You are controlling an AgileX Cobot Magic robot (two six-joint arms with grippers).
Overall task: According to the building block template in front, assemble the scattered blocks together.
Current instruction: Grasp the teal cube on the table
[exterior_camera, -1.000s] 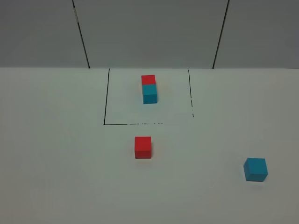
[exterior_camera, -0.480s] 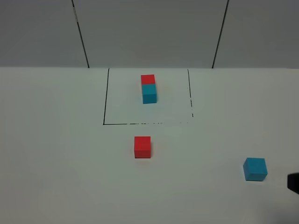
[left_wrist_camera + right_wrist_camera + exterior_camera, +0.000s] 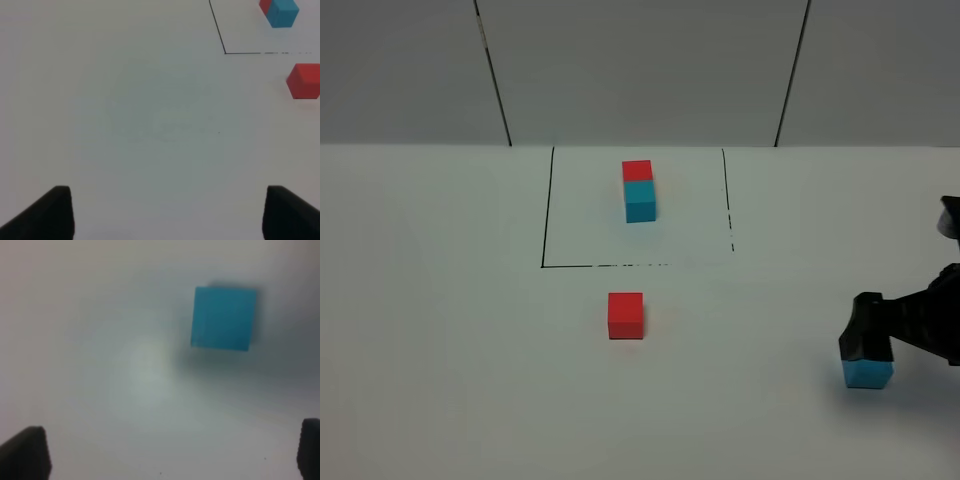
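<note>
The template, a red cube [image 3: 637,170] joined to a cyan-blue cube [image 3: 640,201], sits inside thin black lines [image 3: 546,210] at the back of the table. The loose red cube [image 3: 626,316] lies just in front of the lines. The loose blue cube [image 3: 868,374] lies at the front right. My right gripper [image 3: 868,338] hangs over it, open, and hides its far edge. In the right wrist view the blue cube [image 3: 224,317] lies ahead of the open right gripper [image 3: 167,455], apart from both fingers. My left gripper [image 3: 170,215] is open and empty. The red cube [image 3: 305,81] and the template [image 3: 280,11] show far from it.
The white table [image 3: 450,350] meets a grey panelled wall [image 3: 640,70] at the back. The right arm [image 3: 930,315] reaches in from the right edge. The left gripper does not show in the exterior high view.
The right arm has come in from the right edge and now hangs over the loose blue cube. The cubes and the template have not moved.
</note>
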